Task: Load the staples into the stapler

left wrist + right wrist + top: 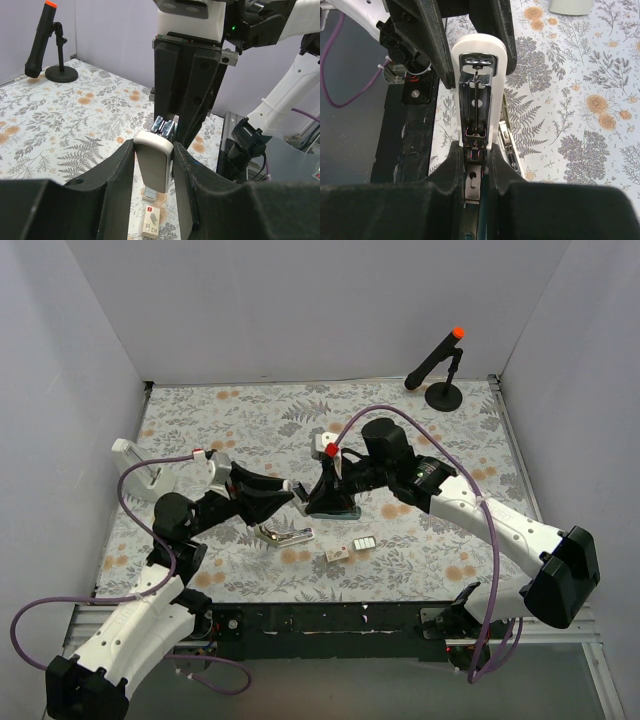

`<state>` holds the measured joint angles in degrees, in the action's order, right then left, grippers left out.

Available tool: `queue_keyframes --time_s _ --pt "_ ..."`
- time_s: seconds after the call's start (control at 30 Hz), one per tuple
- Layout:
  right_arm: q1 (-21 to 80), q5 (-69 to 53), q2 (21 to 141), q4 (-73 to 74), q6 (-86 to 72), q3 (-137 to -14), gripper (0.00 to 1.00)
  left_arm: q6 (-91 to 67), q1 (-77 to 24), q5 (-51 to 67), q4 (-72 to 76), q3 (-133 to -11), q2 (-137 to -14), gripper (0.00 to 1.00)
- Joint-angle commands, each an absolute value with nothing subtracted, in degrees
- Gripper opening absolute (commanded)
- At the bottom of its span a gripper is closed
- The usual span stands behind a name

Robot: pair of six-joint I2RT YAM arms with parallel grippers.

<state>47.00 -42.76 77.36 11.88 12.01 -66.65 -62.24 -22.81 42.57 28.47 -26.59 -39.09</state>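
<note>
The stapler [333,508] stands opened up in mid-table, held between both arms. Seen from the right wrist, its white cover [477,75] points away, the metal channel inside bare. My right gripper [476,150] is shut on the stapler's metal hinge end. My left gripper [154,146] is shut on the white cover [154,167] from the opposite side, both fingers against it. The staples [364,542] lie on the table just in front, with the beige box [338,553] beside them. Both show under the left gripper: staples [148,193], box [150,222].
A silvery metal piece [283,535] lies flat on the cloth left of the staples. A black stand with an orange tip [440,360] is at the back right. A white object [135,465] sits at the left edge. White walls close in three sides.
</note>
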Motion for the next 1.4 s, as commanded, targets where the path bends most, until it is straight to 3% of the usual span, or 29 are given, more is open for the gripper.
queue_keyframes --time_s 0.0,0.07,0.1,0.2,0.23,0.27,0.33,0.6,0.8,1.37 --pt "47.4 -39.9 77.1 13.4 13.1 -68.8 0.01 -59.4 -22.8 41.5 25.4 -27.5 -37.2 0.13" --pt "47.4 -37.7 77.0 16.8 14.8 -69.6 0.01 -56.3 -22.8 40.0 22.7 -28.2 -36.5 0.25" --pt "47.3 -35.1 77.0 17.8 15.2 -70.2 0.01 -55.2 -22.8 38.2 20.1 -28.7 -35.5 0.39" --pt "47.3 -29.0 77.8 23.2 17.4 -71.3 0.01 -51.3 -22.9 33.9 14.8 -29.6 -33.5 0.59" --pt "47.3 -26.9 78.0 24.6 18.1 -72.3 0.01 -50.5 -22.8 30.4 13.6 -29.7 -31.7 0.75" --pt "47.3 -24.6 78.6 28.3 18.8 -72.9 0.01 -49.3 -22.8 28.1 12.8 -29.6 -30.9 0.84" --pt "47.3 -18.8 80.2 32.0 21.8 -74.7 0.01 -47.9 -22.8 22.4 10.3 -29.5 -28.3 0.95" --pt "46.9 -1.1 91.9 48.2 30.9 -82.7 0.01 -47.0 -22.8 2.9 4.2 -29.8 -24.2 0.98" --pt "45.0 1.8 103.8 56.0 33.7 -90.1 0.01 -47.8 -22.8 -9.9 3.6 -28.4 -18.6 0.98" --pt "42.6 3.0 123.8 58.9 38.7 -101.8 0.01 -48.5 -22.7 -9.8 4.1 -27.8 -18.1 0.98"
